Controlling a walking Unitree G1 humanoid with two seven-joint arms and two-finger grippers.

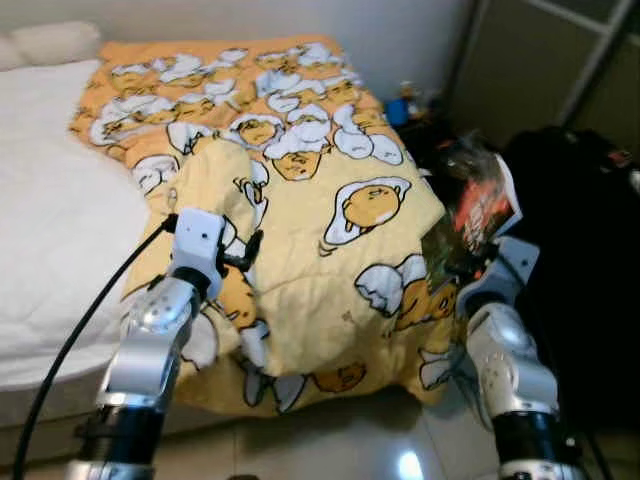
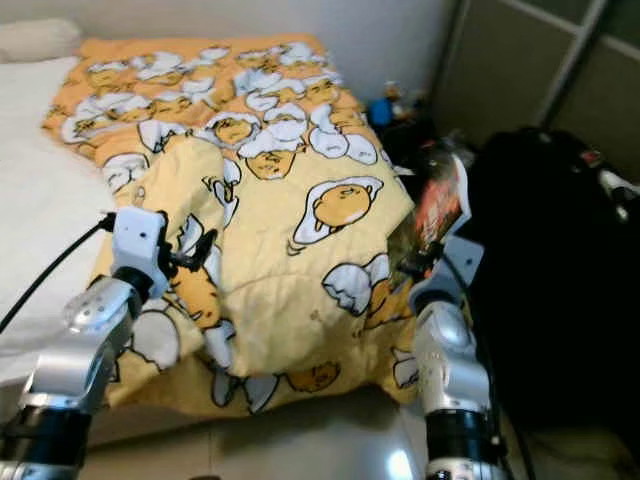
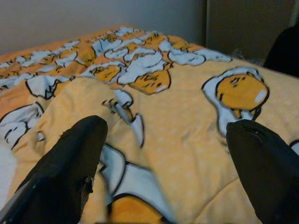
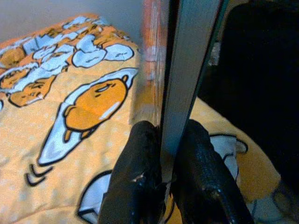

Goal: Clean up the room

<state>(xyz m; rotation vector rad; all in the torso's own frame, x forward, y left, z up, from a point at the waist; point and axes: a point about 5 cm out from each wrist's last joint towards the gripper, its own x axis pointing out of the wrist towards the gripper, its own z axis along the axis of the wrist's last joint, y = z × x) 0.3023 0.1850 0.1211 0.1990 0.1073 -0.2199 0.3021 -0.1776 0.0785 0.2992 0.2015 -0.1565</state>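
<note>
Gripping a glossy, colourful book or magazine by its lower edge, the right gripper point(image 4: 164, 154) holds it upright just off the right side of the bed point(image 1: 50, 200), beside the yellow egg-character blanket point(image 1: 310, 200); in the right wrist view the two black fingers point(image 4: 135, 163) are pinched tight on the book's edge, with its pages showing. Over the blanket's near, rumpled fold hovers the left gripper point(image 3: 163, 149), its fingers spread wide with nothing between them. The step in hand looks like carrying a book to put it away, so the next move probably calls for turning toward a shelf or other drop place, which I cannot find in these pictures, while keeping the pinch firm on so thin and slippery an edge. To the right lies a large dark mass point(image 1: 580, 230) too black to identify, and small objects point(image 1: 405, 105) by the far wall are too small to name.
</note>
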